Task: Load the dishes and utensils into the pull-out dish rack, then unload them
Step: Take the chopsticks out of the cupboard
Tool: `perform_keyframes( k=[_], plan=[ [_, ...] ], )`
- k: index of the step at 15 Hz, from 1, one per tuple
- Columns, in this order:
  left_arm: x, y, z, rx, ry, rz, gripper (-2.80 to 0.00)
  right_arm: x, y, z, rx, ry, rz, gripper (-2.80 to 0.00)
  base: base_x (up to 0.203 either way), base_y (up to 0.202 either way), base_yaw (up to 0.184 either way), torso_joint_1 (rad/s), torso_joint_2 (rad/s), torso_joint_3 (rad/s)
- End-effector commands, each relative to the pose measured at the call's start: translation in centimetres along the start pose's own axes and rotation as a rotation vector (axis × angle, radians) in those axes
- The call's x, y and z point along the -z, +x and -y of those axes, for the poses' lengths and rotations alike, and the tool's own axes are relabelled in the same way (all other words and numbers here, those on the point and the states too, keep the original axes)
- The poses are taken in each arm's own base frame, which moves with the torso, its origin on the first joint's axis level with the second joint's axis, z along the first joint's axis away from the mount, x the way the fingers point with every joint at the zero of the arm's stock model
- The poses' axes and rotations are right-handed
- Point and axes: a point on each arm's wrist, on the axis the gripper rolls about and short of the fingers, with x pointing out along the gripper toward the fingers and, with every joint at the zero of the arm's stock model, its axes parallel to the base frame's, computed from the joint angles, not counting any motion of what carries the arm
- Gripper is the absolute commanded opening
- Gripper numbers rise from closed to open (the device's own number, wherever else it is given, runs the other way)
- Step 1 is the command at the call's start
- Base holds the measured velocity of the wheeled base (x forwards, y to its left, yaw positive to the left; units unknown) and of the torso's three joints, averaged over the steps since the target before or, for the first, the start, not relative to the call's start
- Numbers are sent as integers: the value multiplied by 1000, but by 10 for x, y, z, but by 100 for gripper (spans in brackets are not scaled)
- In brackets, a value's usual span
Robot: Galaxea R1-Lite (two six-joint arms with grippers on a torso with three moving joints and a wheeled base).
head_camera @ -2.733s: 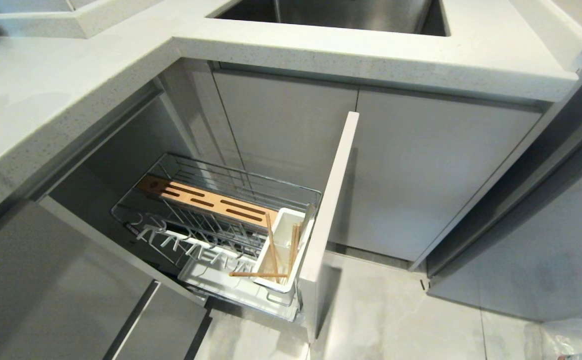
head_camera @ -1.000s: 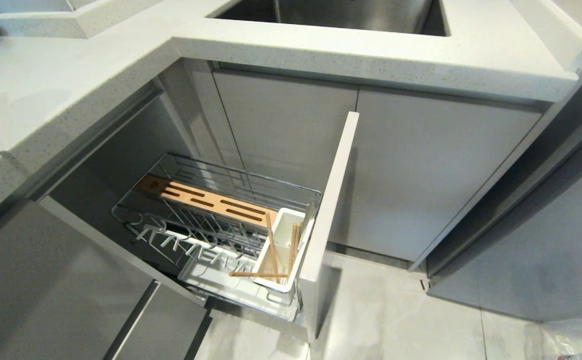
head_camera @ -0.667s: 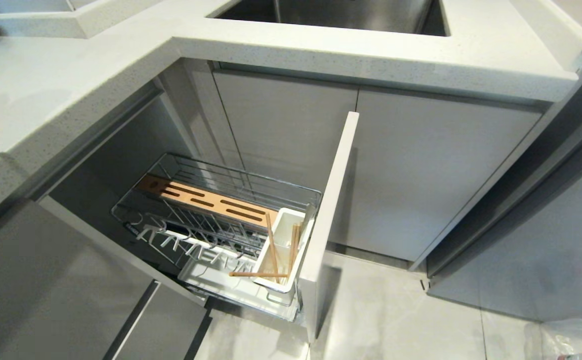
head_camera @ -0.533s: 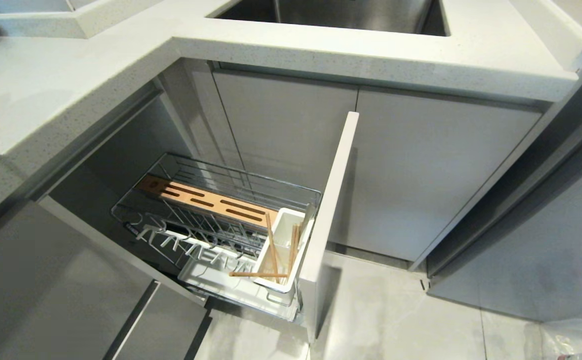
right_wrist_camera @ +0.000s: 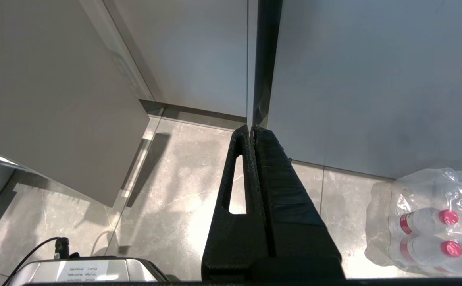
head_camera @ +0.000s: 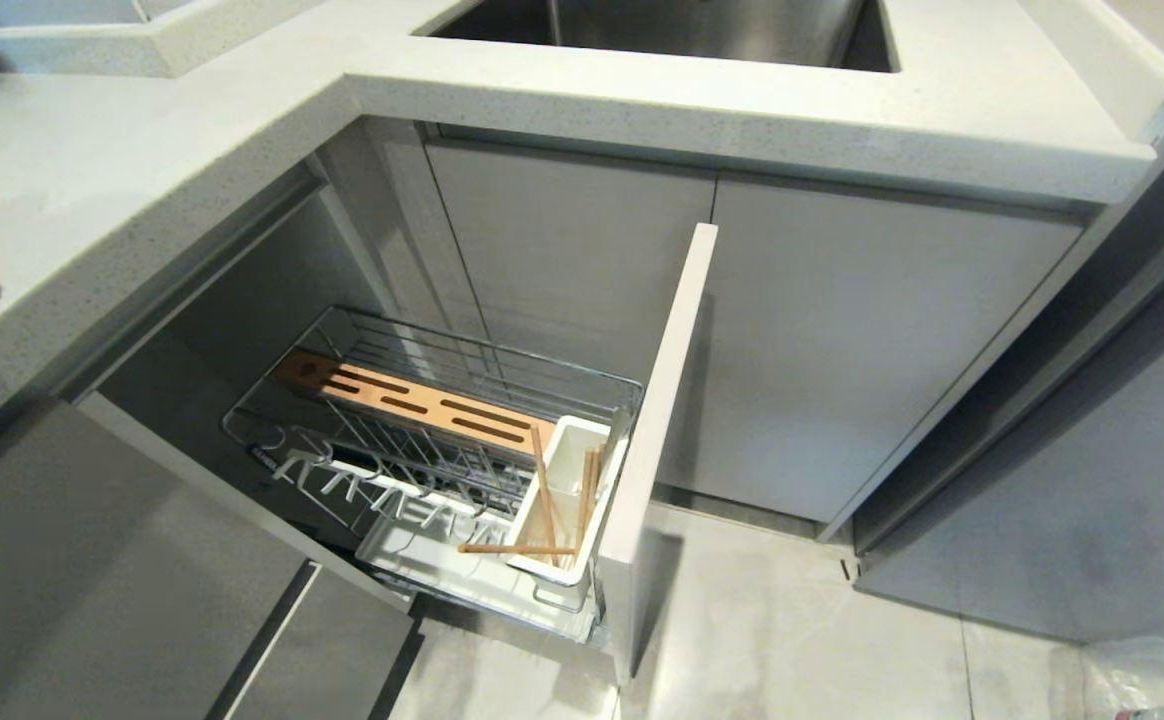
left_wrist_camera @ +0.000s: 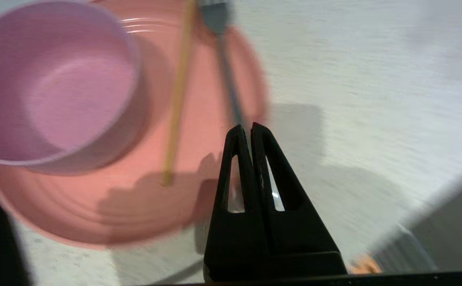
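Pale speckled countertop is seen under the left gripper, whose black fingers are pressed together on the thin handle of the dark grey-blue fork. Just beyond the fingertips the fork is seen running away across the pink plate, its head at the plate's far rim. Beside the fork, a light wooden chopstick is laid across the same plate, apart from the gripper. Further off to that side, the pink bowl is set on the plate.

Grey marble floor is seen below the right gripper, which is parked with fingers together and nothing between them, pointed at a seam between grey cabinet doors; a wrapped pack of water bottles is noted off to one side.

Well away from both grippers, the pull-out dish rack is drawn out beneath the counter. Chopsticks are stood in its white utensil caddy, one laid across the rim. Beyond the rack, the steel sink is set in the countertop.
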Motion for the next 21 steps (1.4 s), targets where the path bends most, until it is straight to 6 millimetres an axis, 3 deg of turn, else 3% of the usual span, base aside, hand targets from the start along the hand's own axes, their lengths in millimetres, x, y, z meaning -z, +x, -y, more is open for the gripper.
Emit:
perform_keyframes(
  k=[1, 5, 7, 9, 12, 15, 19, 20, 21],
  plan=[
    [-4, -28, -7, 102, -27, 26, -280, 0, 0, 0, 0, 1, -1, -280, 0, 0, 0, 0, 0, 0],
    [0, -64, -9, 472, -96, -63, -280, 0, 0, 0, 0, -1, -1, -280, 0, 0, 0, 0, 0, 0],
    [16, -75, -3, 694, -77, -205, -280, 0, 0, 0, 0, 1, -1, -280, 0, 0, 0, 0, 0, 0],
    [41, -72, 13, 826, -17, -381, -280, 0, 0, 0, 0, 0, -1, -280, 0, 0, 0, 0, 0, 0],
    [95, -59, 55, 845, 172, -731, -280, 0, 0, 0, 0, 12, -1, -280, 0, 0, 0, 0, 0, 0],
    [142, -50, 81, 703, 397, -1011, -280, 0, 0, 0, 0, 1, -1, -280, 0, 0, 0, 0, 0, 0],
    [188, -37, 105, 567, 576, -1191, -280, 0, 0, 0, 0, 1, -1, -280, 0, 0, 0, 0, 0, 0],
    [197, -34, 109, 550, 599, -1219, 0, 0, 0, 0, 0, 1, -1, -280, 0, 0, 0, 0, 0, 0],
    [206, -31, 113, 538, 620, -1238, 0, 0, 0, 0, 0, 1, -1, -280, 0, 0, 0, 0, 0, 0]
  ],
)
